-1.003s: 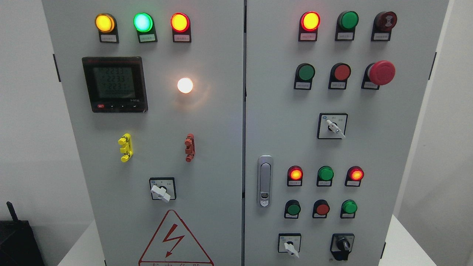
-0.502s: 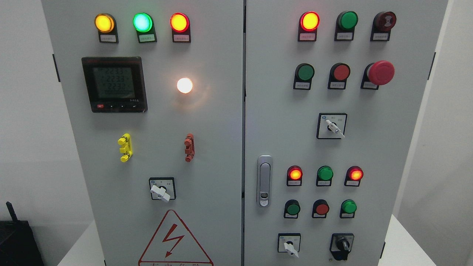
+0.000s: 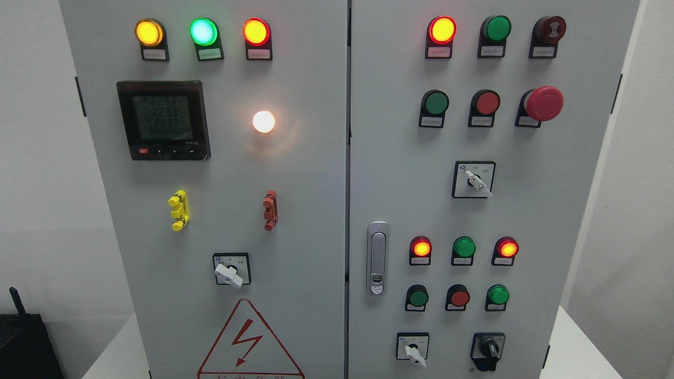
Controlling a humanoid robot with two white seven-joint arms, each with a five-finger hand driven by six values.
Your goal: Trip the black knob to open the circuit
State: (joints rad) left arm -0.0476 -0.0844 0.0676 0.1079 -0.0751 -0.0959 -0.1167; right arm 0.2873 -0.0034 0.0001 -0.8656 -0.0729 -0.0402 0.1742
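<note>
Neither hand shows; black knob [image 3: 488, 349] sits bottom right — meter [image 3: 163, 119] reads 2233 — labels unreadable.

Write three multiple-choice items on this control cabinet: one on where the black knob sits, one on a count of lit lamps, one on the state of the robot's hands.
1. Where is the black knob?
A. Top left, beside the meter
B. Bottom right of the right door
C. Directly above the door latch

2. How many lamps glow in the top row of the left door?
A. One
B. Three
C. Five

3. What are the robot's hands doing?
A. Neither is in view
B. The right hand grips the knob
C. The left hand presses the red mushroom button

Answers:
1. B, the knob sits at the lower right of the right door, right of a white selector switch.
2. B, a yellow lamp, a green lamp and a red lamp are lit.
3. A, no arm or hand shows anywhere in the head view.
</note>
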